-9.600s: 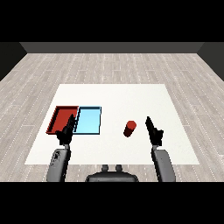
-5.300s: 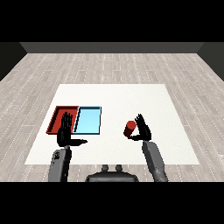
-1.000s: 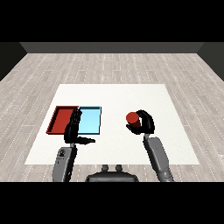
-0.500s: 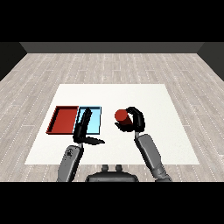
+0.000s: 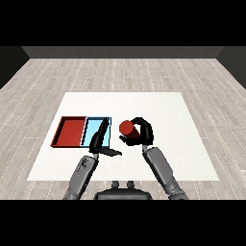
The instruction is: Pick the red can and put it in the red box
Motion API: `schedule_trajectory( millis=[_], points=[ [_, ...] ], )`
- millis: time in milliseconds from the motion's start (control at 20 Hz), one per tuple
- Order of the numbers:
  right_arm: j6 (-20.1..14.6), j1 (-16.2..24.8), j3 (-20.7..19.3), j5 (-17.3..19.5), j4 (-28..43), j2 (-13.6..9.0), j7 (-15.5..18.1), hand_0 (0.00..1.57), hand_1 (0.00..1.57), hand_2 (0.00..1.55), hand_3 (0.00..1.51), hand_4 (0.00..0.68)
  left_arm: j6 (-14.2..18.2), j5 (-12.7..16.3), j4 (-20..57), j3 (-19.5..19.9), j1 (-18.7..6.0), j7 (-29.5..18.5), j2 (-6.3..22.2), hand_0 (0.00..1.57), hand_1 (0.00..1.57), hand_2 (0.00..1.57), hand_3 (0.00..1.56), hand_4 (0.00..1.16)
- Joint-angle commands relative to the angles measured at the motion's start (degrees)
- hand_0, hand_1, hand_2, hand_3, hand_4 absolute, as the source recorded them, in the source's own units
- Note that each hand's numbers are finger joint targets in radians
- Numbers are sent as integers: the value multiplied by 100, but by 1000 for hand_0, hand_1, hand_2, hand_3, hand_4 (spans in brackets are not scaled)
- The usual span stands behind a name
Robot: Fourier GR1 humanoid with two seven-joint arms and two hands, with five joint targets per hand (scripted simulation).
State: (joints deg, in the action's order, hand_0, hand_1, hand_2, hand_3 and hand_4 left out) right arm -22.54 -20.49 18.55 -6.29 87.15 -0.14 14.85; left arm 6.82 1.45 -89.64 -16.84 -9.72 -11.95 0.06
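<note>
The red can [image 5: 126,128] is sitting in the right hand [image 5: 140,136], whose fingers are curling round it, just to the right of the light blue tray [image 5: 94,130] and seemingly raised off the white table [image 5: 158,110]. The red tray [image 5: 70,131] is lying to the left, touching the blue one. The left hand [image 5: 99,142] is reaching over the blue tray's near right part, fingers straight and thumb sticking out rightward, holding nothing.

right robot hand [image 5: 140,135] grips red can [image 5: 126,128]; beside light blue tray [image 5: 92,128]
</note>
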Motion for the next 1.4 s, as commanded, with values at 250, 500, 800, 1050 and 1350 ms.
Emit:
schedule_trajectory(
  millis=[250,500,800,1050,1350],
  points=[
    [460,146,-161,-3,116,3,260,1451,1451,1442,1395,651,27,121,725,-158,-35,-275,-6,0,0,0,0,0],
    [-247,-360,435,-102,-112,13,203,1466,1466,1441,1393,654,554,330,1102,-674,-156,-488,-6,0,0,0,0,0],
    [-16,-218,288,-214,-300,14,497,1466,1466,1432,1385,664,721,869,1286,-787,-605,-334,-6,0,0,0,0,0],
    [-428,453,942,69,976,14,-36,1454,1454,1442,1394,666,837,917,1246,-1040,-598,-354,-5,0,0,0,0,0],
    [-303,28,899,-516,223,14,378,1496,1496,1444,1405,640,960,1186,1543,-1188,-779,-602,-6,0,0,0,0,0]
  ],
)
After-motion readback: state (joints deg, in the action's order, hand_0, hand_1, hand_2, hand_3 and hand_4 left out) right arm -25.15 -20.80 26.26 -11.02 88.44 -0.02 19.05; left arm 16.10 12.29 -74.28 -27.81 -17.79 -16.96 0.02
